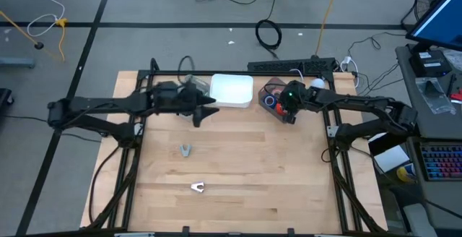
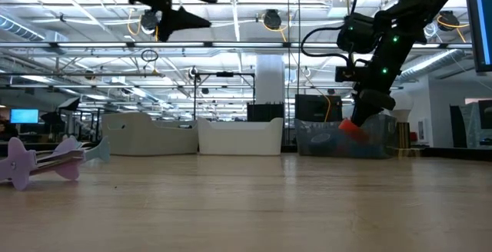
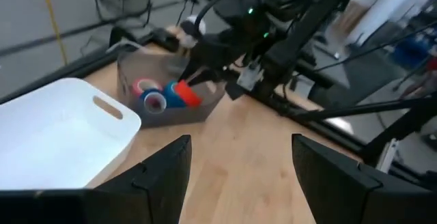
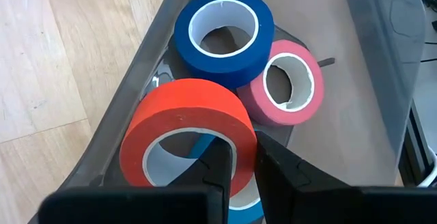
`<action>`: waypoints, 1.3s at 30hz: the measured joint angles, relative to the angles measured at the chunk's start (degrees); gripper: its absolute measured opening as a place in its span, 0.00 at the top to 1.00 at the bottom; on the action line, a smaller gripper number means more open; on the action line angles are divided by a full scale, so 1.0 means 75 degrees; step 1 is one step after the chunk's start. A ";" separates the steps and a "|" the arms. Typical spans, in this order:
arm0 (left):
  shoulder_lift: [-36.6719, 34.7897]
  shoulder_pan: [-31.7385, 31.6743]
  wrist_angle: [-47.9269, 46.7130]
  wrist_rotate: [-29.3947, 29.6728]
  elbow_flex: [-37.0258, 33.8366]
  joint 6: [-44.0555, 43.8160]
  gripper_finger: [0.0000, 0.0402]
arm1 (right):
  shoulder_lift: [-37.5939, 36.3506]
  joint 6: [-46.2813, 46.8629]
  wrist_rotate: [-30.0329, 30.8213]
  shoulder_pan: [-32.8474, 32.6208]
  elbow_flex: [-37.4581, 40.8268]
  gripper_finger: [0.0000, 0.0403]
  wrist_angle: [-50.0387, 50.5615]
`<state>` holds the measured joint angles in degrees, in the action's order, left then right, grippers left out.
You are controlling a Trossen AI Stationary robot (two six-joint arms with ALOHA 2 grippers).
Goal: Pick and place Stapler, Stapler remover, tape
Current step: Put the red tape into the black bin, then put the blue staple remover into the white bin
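Right gripper (image 4: 239,166) closed on the wall of the orange-red tape roll (image 4: 188,125), one finger inside the white core, one outside, low inside the grey bin (image 4: 382,108). Probably light, stiff and a little slippery; best held by the ring wall. Beside it, a blue roll (image 4: 224,36) and a pink roll (image 4: 290,80). Left gripper (image 3: 239,166) wide open, empty, hovering near the white bin (image 3: 61,135).

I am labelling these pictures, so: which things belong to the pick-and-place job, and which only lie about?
Job: red tape, clamped by the right gripper; blue tape; pink tape; staple remover; second staple remover; left gripper, open, beside the white bin.
Lying about: cable coil; power strip; keyboard.
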<state>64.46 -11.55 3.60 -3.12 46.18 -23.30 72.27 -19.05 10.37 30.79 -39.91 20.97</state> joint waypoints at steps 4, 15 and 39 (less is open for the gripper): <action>-0.0748 0.0189 0.0721 0.0037 -0.0812 0.0006 0.37 | 0.0006 -0.0006 0.0000 0.0000 0.0001 0.90 0.0009; -0.1622 0.0392 0.0968 0.0048 -0.1502 -0.0317 0.37 | 0.0015 -0.0009 -0.0023 0.0000 0.0003 0.85 0.0033; -0.1614 0.1107 0.0702 0.0021 -0.1502 -0.0392 0.37 | -0.3035 0.1466 0.0167 -0.0354 0.0012 0.78 -0.1181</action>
<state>52.36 -3.25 8.87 -2.96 34.92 -26.24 49.51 -8.05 11.62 28.13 -39.81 12.11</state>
